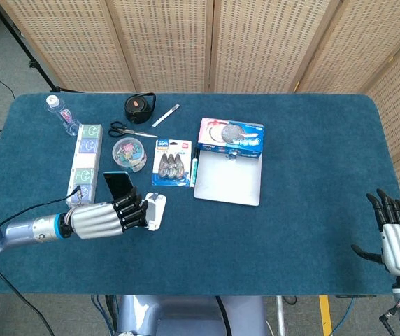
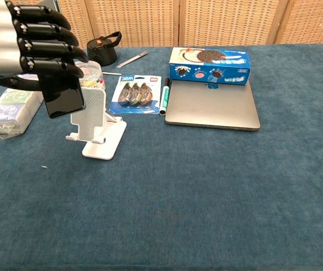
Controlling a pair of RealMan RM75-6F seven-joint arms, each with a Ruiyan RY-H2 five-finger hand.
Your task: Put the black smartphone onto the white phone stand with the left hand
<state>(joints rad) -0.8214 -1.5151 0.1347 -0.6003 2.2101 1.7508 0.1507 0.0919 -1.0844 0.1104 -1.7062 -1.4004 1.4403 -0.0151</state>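
My left hand [image 1: 109, 215] [image 2: 34, 48] grips the black smartphone [image 2: 64, 97] [image 1: 119, 184], which stands nearly upright in its fingers. The phone hangs just left of and slightly above the white phone stand [image 2: 98, 121] [image 1: 156, 211]; its lower edge overlaps the stand's back plate in the chest view, and I cannot tell whether they touch. The stand sits on the blue table [image 2: 206, 192] with nothing on its cradle. My right hand [image 1: 396, 238] hovers at the table's front right corner, fingers spread, holding nothing; the chest view does not show it.
A grey laptop [image 2: 212, 106] with a blue cookie box [image 2: 209, 58] lies at centre. A correction tape pack [image 2: 134, 94], a green marker [image 2: 164, 97], a round jar [image 1: 129, 152], scissors [image 1: 126, 130], a black pouch [image 2: 101, 49] and tissue packs [image 2: 12, 107] crowd around the stand.
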